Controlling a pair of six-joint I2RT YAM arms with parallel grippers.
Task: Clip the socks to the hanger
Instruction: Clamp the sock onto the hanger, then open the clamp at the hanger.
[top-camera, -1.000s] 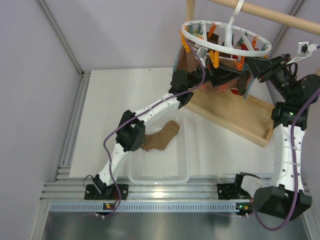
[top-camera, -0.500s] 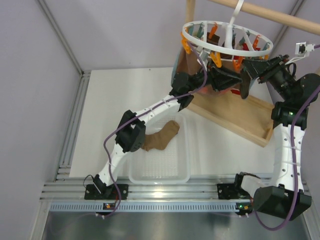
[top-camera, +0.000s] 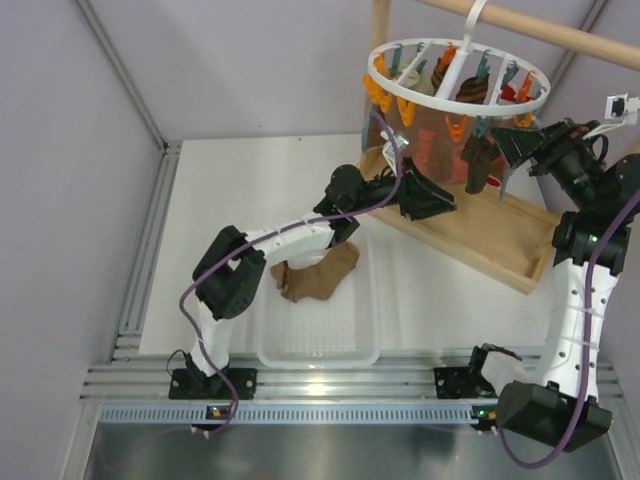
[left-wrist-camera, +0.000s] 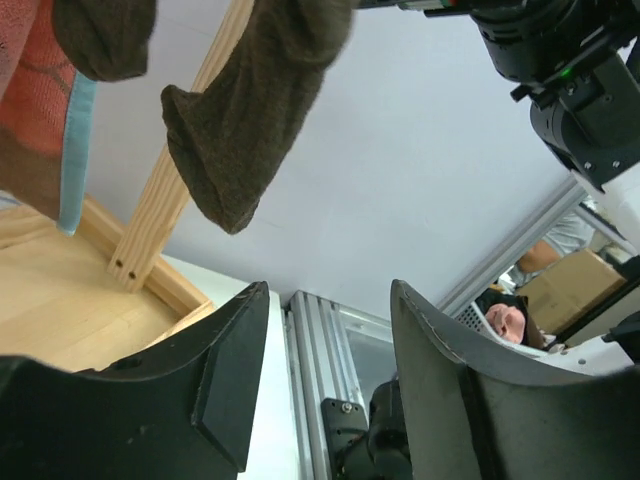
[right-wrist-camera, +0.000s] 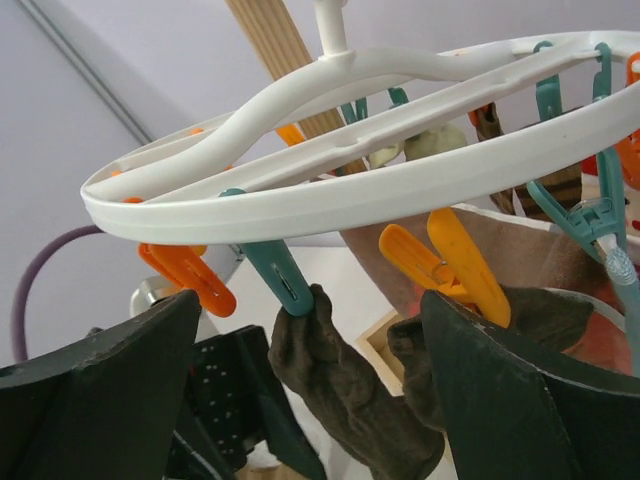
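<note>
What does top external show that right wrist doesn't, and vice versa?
Only top external: the tan sock lying in the white tray. Only right wrist: close up, the teal peg clamped on the dark sock. Both: the hanger ring with its pegs, and a dark sock hanging under it.

One hanger (right-wrist-camera: 330, 200), several socks (right-wrist-camera: 340, 385) clipped on it, one tan sock (top-camera: 320, 275), one tray (top-camera: 320, 358).

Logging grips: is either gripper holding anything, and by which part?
Nothing is held. The left gripper and right gripper both stand open, fingers empty; the dark sock hangs from a teal peg.
</note>
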